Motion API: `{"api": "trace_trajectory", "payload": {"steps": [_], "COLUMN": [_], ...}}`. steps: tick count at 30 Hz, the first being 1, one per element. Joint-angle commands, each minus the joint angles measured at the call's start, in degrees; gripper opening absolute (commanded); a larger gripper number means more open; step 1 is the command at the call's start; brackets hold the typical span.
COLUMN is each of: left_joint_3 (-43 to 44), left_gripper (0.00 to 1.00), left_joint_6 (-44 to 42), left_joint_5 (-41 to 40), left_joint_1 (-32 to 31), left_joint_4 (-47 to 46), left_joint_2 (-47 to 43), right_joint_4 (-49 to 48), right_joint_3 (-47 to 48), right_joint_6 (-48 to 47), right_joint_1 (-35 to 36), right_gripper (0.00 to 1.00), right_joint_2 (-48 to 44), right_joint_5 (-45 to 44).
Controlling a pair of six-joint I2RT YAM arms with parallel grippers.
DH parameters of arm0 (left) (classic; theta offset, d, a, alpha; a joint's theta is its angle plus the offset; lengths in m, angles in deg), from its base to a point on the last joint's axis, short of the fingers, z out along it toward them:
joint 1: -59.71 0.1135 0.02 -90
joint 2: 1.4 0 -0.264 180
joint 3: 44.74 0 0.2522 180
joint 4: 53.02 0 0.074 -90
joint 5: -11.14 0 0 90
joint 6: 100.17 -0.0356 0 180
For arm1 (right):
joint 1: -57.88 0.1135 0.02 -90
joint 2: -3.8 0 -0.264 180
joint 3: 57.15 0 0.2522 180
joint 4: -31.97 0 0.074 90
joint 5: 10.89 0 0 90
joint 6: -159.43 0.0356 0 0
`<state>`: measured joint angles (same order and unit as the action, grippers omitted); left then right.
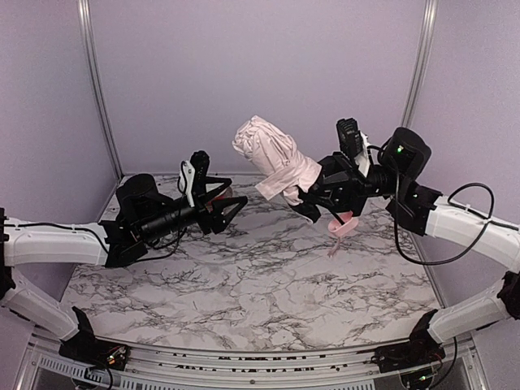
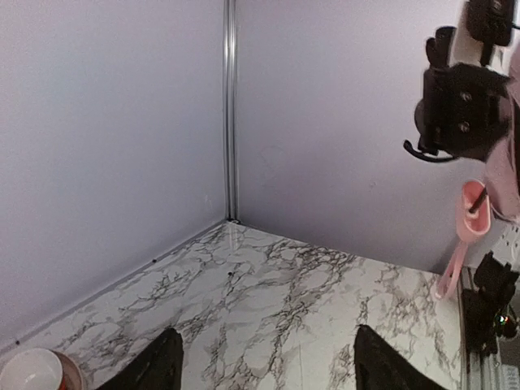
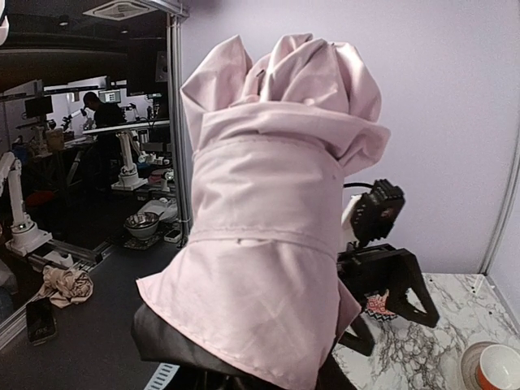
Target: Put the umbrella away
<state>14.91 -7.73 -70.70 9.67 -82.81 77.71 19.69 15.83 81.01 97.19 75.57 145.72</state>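
Observation:
The umbrella [image 1: 272,158] is folded into a bunched pale pink bundle with black lining at its lower end, held up in the air over the back of the table. My right gripper [image 1: 307,197] is shut on its lower end. Its small pink handle [image 1: 341,227] hangs below on the thin shaft. In the right wrist view the pink fabric [image 3: 276,219] fills the middle of the frame and hides my fingers. My left gripper [image 1: 231,199] is open just left of the umbrella and apart from it. In the left wrist view nothing is between its fingers [image 2: 158,370]; the handle [image 2: 473,211] hangs far right.
A white bowl with a red rim [image 2: 32,372] sits on the marble table [image 1: 260,284] near the back left, next to my left gripper; the same bowl [image 3: 496,367] shows in the right wrist view. Lilac walls [image 1: 260,73] close in the back and sides.

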Motion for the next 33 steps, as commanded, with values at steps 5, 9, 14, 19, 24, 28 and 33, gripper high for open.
{"api": "trace_trajectory", "payload": {"steps": [5,9,14,19,24,28,33], "left_joint_3": [0.2,5.8,8.6,11.6,9.7,6.7,7.8], "left_gripper": [0.99,0.99,0.99,0.99,0.99,0.99,0.99], "left_joint_6": [-3.5,5.3,11.6,13.4,8.9,-2.4,-1.9], "left_joint_5": [18.8,20.8,26.0,31.6,37.2,37.7,30.4], "left_joint_1": [-2.9,-2.9,-3.0,-3.6,-3.8,-3.9,-4.1], "left_joint_4": [-9.7,-18.1,-33.3,-39.5,-40.0,-28.3,-24.3], "left_joint_2": [-6.5,-1.1,5.5,9.9,10.6,7.9,5.9], "right_joint_4": [-10.2,-13.8,-13.9,-17.8,-16.8,-13.1,-11.6], "right_joint_3": [0.0,-0.1,0.6,0.8,1.2,1.8,2.1], "right_joint_6": [1.3,2.6,1.3,3.5,2.4,0.1,-0.7], "right_joint_1": [-0.5,0.6,2.0,2.4,2.4,2.4,2.4], "right_gripper": [0.0,0.0,0.0,0.0,0.0,0.0,0.0], "right_joint_2": [0.2,1.2,2.5,4.0,3.9,3.6,3.7], "right_joint_5": [-3.1,-2.1,-2.0,-1.2,-0.8,-1.2,-1.3]}}
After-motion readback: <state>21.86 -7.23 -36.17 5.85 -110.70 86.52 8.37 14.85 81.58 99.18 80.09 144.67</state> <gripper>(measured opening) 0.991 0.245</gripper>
